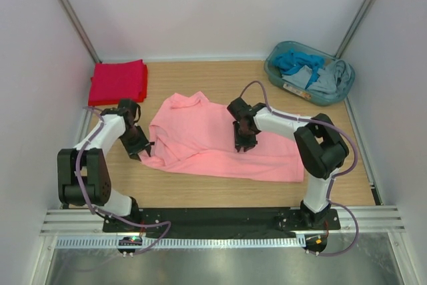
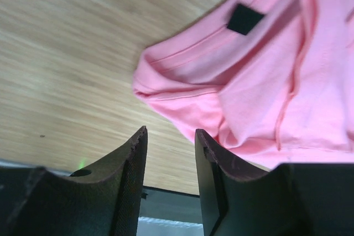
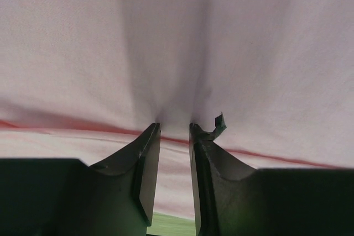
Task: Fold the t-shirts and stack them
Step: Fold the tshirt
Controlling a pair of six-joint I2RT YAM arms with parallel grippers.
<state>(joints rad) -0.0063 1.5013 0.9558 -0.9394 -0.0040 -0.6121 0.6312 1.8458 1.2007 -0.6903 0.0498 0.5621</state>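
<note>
Cloth is what you have under both arms: a soft, matte salmon-pink t-shirt (image 1: 200, 135) lying rumpled on the pale wood-grain worktop (image 1: 200, 191). Its long axis runs across the worktop from your left pincer (image 2: 170, 131) to beyond your right pincer (image 3: 175, 126), slanting a little nearer on the right. The bunched end with the small dark square neck label (image 2: 245, 19) points at the left pincer. The straighter edge lies past the right pincer, on its outer side.

Your left pincer's ribbed black jaws stand apart with only bare wood between them. The shirt's rolled, seamed edge sits just beside the inner jaw, and the label is further ahead and inward.

Your right pincer points down on the middle of the shirt. Its jaws are drawn close on the fabric, which gathers into a shadowed crease running straight ahead from the tips. A thin red stitched line crosses the cloth just at the fingertips.

A bright red t-shirt (image 1: 119, 82), folded into a flat square, lies well ahead of the left pincer and to its outer side. An oval teal plastic basket (image 1: 270, 68) of blue cloths (image 1: 297, 61) sits well ahead of the right pincer and outward.
</note>
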